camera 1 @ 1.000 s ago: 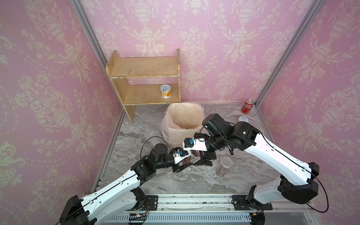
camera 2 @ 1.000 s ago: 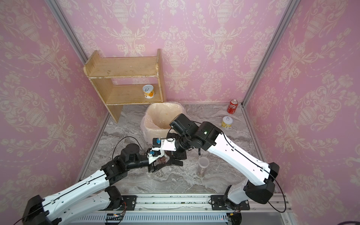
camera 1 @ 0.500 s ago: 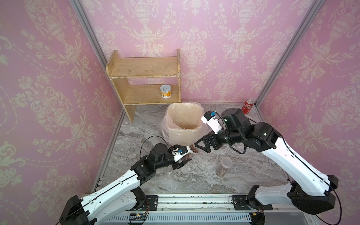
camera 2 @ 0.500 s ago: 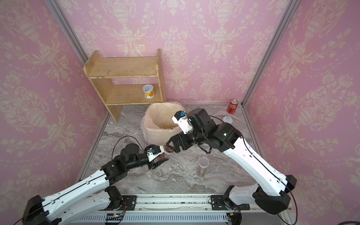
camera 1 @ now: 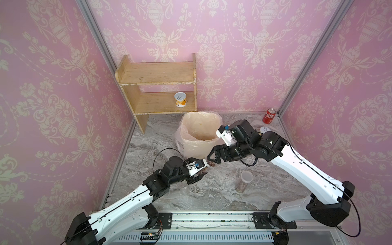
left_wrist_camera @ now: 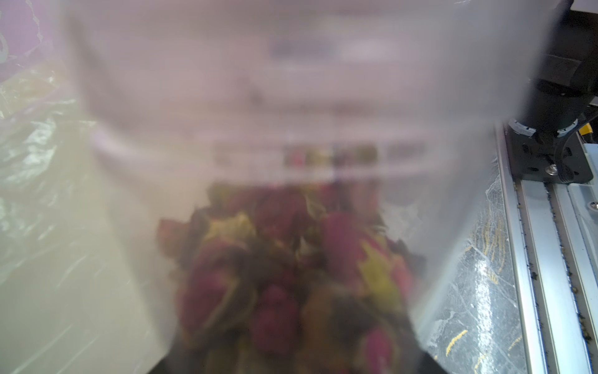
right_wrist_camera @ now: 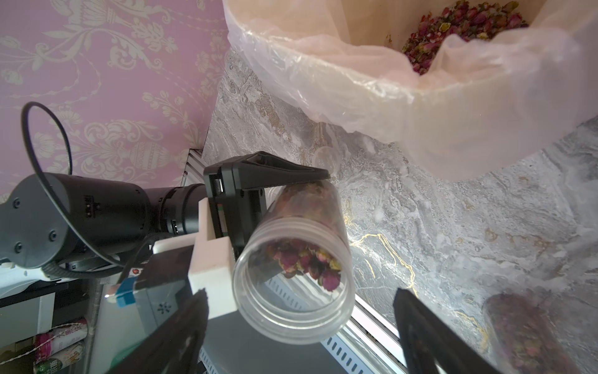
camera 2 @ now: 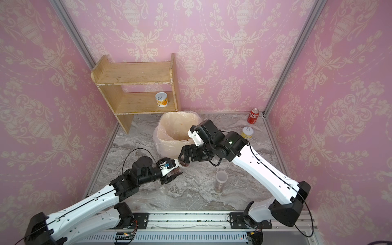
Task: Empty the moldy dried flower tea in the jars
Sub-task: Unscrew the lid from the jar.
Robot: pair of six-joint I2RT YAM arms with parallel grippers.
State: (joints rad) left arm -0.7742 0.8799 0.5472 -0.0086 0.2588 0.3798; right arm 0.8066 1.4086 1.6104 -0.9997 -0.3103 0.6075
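My left gripper (camera 1: pixel 204 169) is shut on a short clear jar (right_wrist_camera: pixel 293 275) that lies on its side with no lid. Its open mouth faces my right gripper (right_wrist_camera: pixel 301 293). A small heap of moldy dried flower tea (right_wrist_camera: pixel 304 259) sits inside it, and the left wrist view shows the tea (left_wrist_camera: pixel 291 275) blurred through the wall. My right gripper (camera 1: pixel 211 159) is open, its fingers either side of the mouth and not touching. A taller jar (camera 1: pixel 245 182) with tea and a whitish lid stands on the floor. More tea (right_wrist_camera: pixel 466 19) lies in the lined bin (camera 1: pixel 186 146).
A wooden shelf (camera 1: pixel 157 74) at the back left holds a yellow-white tin (camera 1: pixel 180 99). A red cola can (camera 1: pixel 269 115) and another tin (camera 2: pixel 247 132) stand at the back right. A clear round piece (right_wrist_camera: pixel 325 158) lies on the marble floor near the left arm.
My right arm has rolled its wrist over and moved from beside the jar to the bin's front, facing the jar's mouth. Its jaws have narrowed a little. The left arm has held still.
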